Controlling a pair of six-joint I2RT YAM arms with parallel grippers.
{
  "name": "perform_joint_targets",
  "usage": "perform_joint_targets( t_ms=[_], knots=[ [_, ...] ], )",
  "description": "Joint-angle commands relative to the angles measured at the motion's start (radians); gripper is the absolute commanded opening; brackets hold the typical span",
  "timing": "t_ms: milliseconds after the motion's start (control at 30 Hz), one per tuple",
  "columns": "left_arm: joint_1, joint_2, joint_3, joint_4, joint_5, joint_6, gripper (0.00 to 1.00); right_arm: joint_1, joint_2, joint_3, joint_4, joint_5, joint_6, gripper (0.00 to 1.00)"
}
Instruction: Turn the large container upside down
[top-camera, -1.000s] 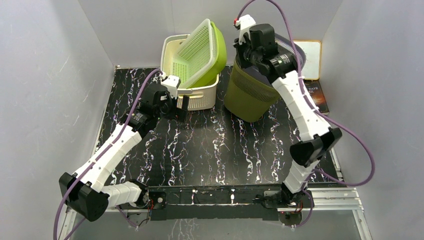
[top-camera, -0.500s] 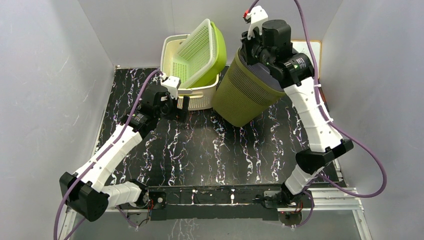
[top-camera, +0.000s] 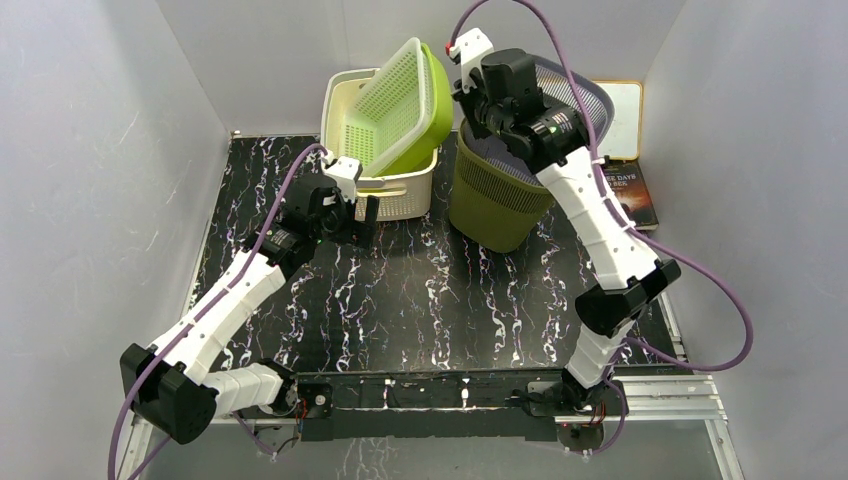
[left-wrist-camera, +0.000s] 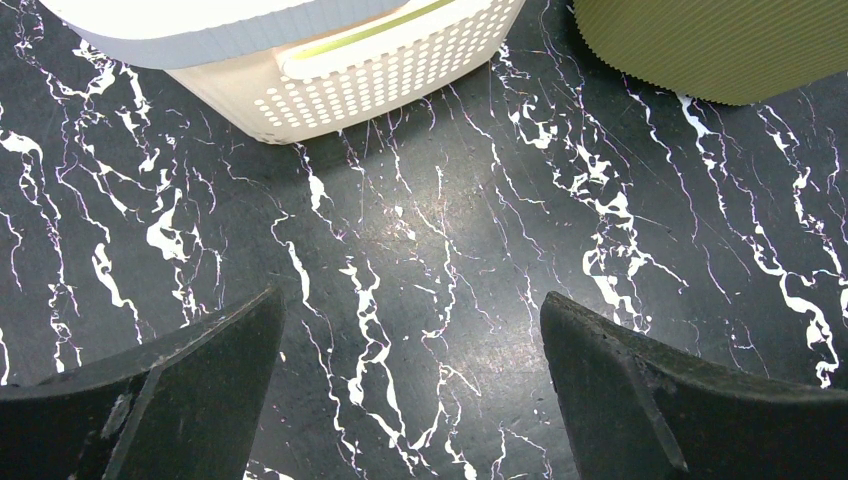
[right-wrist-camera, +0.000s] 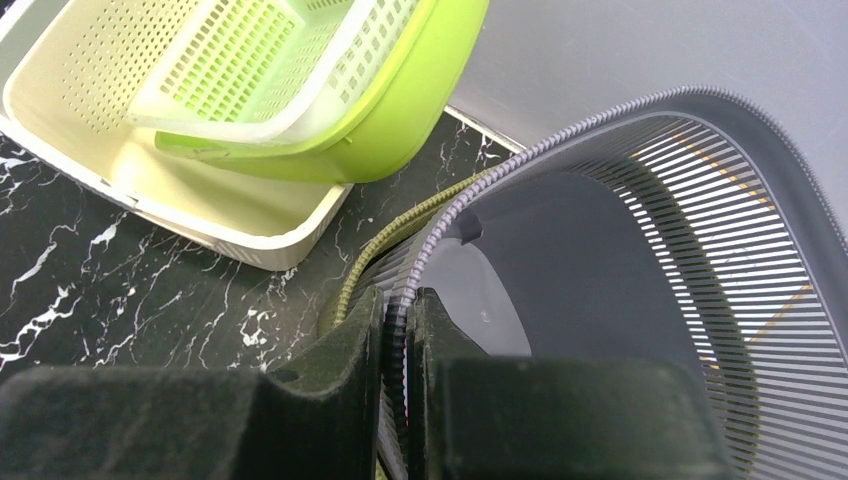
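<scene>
An olive green ribbed basket (top-camera: 497, 198) stands on the black marble table at the back right, with a grey slatted basket (top-camera: 588, 92) nested in it and sticking up above its rim. My right gripper (top-camera: 478, 112) is shut on the grey basket's rim at its left side; in the right wrist view the fingers (right-wrist-camera: 397, 312) pinch the grey rim (right-wrist-camera: 640, 230), and the olive rim (right-wrist-camera: 398, 226) runs just outside them. My left gripper (top-camera: 350, 215) is open and empty, well above the table (left-wrist-camera: 410, 340) in front of the cream basket.
A cream perforated basket (top-camera: 392, 190) at the back centre holds a tilted lime green bowl (top-camera: 437, 92) and a pale green strainer (top-camera: 395, 95). A book (top-camera: 630, 192) and a white board (top-camera: 622, 118) lie behind the right arm. Grey walls enclose the table.
Half a second ago the olive basket was tilted and swung out to the left. Now it stands nearly upright again, and my right gripper has moved back left. The left arm has barely moved.
</scene>
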Motion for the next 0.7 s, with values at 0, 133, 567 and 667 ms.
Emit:
perform_joint_targets(
  t_ms=[0,133,567,667],
  knots=[
    [-0.005,-0.021,0.005,0.001,0.012,0.003,0.98,-0.001,-0.116,-0.006,0.221,0.109,-0.045,0.00],
    [-0.005,-0.028,0.007,-0.004,0.008,0.005,0.98,-0.002,-0.254,-0.111,0.401,0.092,-0.014,0.00],
    [-0.004,-0.039,0.018,0.013,0.019,-0.005,0.99,-0.001,-0.350,-0.002,0.493,0.047,-0.001,0.00],
    [-0.006,-0.035,0.045,-0.009,0.005,0.006,0.98,-0.002,-0.404,-0.036,0.553,0.018,0.010,0.00]
  ],
)
